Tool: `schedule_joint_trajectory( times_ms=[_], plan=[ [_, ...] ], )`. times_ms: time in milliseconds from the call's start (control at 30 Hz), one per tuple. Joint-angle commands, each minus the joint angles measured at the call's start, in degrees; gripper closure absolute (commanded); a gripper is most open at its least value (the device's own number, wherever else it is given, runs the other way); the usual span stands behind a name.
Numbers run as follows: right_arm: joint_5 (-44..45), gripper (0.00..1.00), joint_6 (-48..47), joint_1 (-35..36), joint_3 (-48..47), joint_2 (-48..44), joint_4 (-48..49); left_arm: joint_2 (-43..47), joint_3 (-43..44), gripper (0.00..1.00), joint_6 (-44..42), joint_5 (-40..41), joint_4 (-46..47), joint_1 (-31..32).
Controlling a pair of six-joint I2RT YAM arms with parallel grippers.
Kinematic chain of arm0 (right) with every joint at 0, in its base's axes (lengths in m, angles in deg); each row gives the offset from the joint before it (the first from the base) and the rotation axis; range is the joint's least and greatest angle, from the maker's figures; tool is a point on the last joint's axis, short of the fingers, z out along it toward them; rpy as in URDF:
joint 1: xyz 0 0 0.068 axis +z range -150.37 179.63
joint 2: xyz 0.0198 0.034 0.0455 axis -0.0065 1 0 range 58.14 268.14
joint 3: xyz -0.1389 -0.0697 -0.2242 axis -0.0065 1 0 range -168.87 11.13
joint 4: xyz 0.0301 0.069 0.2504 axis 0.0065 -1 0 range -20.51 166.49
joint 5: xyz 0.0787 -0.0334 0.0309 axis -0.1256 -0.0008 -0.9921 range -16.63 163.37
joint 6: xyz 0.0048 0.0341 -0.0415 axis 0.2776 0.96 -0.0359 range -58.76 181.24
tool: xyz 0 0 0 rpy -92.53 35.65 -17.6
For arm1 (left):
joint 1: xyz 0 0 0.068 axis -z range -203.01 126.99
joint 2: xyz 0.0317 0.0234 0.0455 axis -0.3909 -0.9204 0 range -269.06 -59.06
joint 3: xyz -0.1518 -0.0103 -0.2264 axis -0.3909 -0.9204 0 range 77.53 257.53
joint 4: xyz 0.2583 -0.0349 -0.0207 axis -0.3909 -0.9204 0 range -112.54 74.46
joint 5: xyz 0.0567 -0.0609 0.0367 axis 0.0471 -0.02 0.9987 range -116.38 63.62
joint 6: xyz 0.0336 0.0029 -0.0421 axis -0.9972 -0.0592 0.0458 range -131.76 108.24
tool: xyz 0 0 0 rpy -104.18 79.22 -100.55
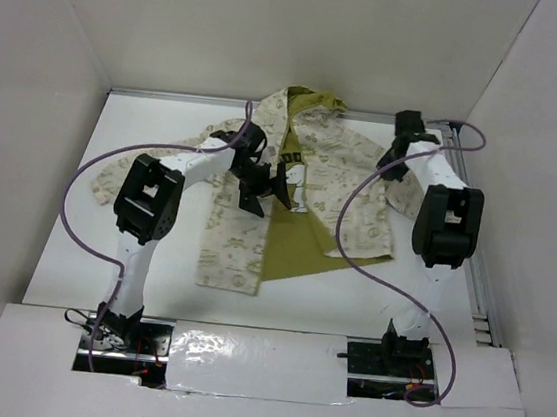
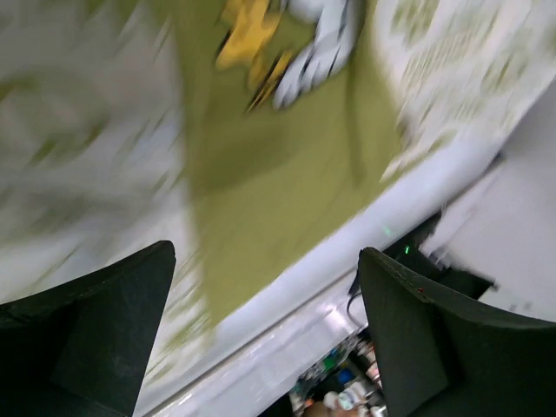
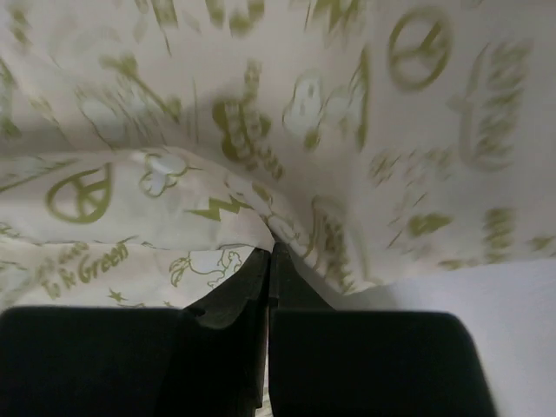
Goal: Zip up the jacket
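Top: one small cream hooded fabric jacket with olive-green print and lining (image 1: 336,167) lies open on the white tabletop (image 1: 348,302), unzipped. Left claw (image 1: 267,195) is above the lining, right claw (image 1: 392,164) at the sleeve side.
Left wrist: blurred; left claw spread, empty, lining beneath.
Right wrist: right claw pressed together, pinching a cream fabric edge.
Judgement: the step is gathering the front edges. The next move needs the zipper ends, which I can't make out.

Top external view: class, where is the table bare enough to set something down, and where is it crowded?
Bare: the near strip of the table in front of the hem of the jacket, and the left side between jacket and left wall. Crowded: the middle, under the open left gripper, and the far right, where the right gripper pinches the jacket.
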Motion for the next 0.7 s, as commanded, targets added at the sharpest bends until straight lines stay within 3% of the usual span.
schedule_joint_trajectory(
  times_ms=[0, 33, 67, 100, 133, 200, 233, 433, 667],
  plan=[
    [-0.63, 0.91, -8.13, -3.54, -5.78, -1.53, -2.13, 6.78, -1.37, 0.01, -3.75, -4.27, -1.05, 1.5],
    [-1.27, 0.76, -11.28, -2.93, -3.35, -4.59, -0.3, 10.02, -2.52, 0.01, -3.84, -3.57, -1.58, 1.5],
    [-1.28, 0.45, -12.44, -2.75, -0.88, -6.97, 1.11, 11.71, -5.4, 0.01, -4.01, -1.56, -1.84, 1.5],
    [-0.58, 0.33, -13.76, 1.34, 4.62, -12.3, 4.26, 15.55, -7.08, 0.01, -3.58, -0.06, -2.19, 1.41],
    [-0.14, 0.04, -14.47, 3.04, 7.37, -15.05, 5.6, 17.68, -8.66, 0.01, -3.4, 1.35, -2.37, 1.41],
    [-0.39, 0.0, -15.18, 7.51, 12.47, -22.58, 7.97, 21.28, -13.67, 0.01, -1.92, 4.78, -2.55, 1.32],
    [-3.44, 0.0, -14.83, 9.89, 19.37, -26.64, 9.72, 25.91, -18.47, 0.01, -1.12, 5.66, -1.15, 1.32],
    [-6.12, 0.0, -9.13, 13.51, 31.99, -33.17, 8.86, 31.06, -26.51, 0.01, 0.99, 6.72, 1.93, 1.15],
    [-3.2, 0.0, -0.24, 9.13, 45.18, -37.49, 9.64, 25.98, -24.07, 0.01, -0.58, 3.66, 6.93, 3.33]
  ],
)
